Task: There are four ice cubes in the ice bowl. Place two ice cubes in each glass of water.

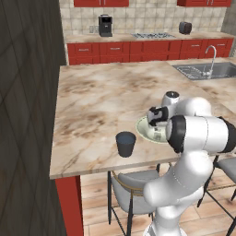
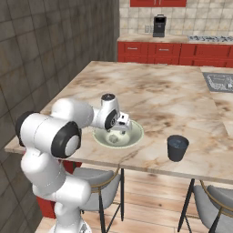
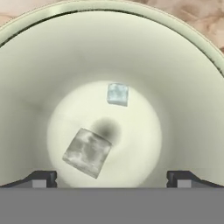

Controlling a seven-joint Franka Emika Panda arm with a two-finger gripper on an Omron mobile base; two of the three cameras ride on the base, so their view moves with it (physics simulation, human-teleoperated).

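A: Hand view. The ice bowl (image 3: 188,78) takes up nearly the whole frame, its pale cream-green wall curving round a lighter floor. Two ice cubes lie on that floor: a larger grey ice cube (image 3: 87,152) at lower left of centre, and a smaller light-blue ice cube (image 3: 117,94) just above centre. They lie apart, not touching.

B: And the gripper (image 3: 112,178)?

A: Its two dark fingertips (image 3: 41,178) rise at the bottom corners, spread wide, with nothing between them. The grey cube lies just above the gap, nearer the left tip.

B: Where does this stand in the room?

A: Left base view: the bowl sits at lower right of centre on the marble counter (image 1: 101,101), with the hand poised over it. One dark glass of water (image 1: 125,144) stands just beside the bowl, toward the lower middle. Right base view: a dark tumbler (image 2: 177,147) stands right of the bowl, near the front edge.

B: Which step is this, in your reading?

A: Picking a cube from the bowl. With two cubes visible inside, the task looks about half done, though the contents of the glasses cannot be told.

B: The next move?

A: Probably lower the hand, centre the open jaws on the grey cube, then close gently; a small slick cube may slide on the curved floor.
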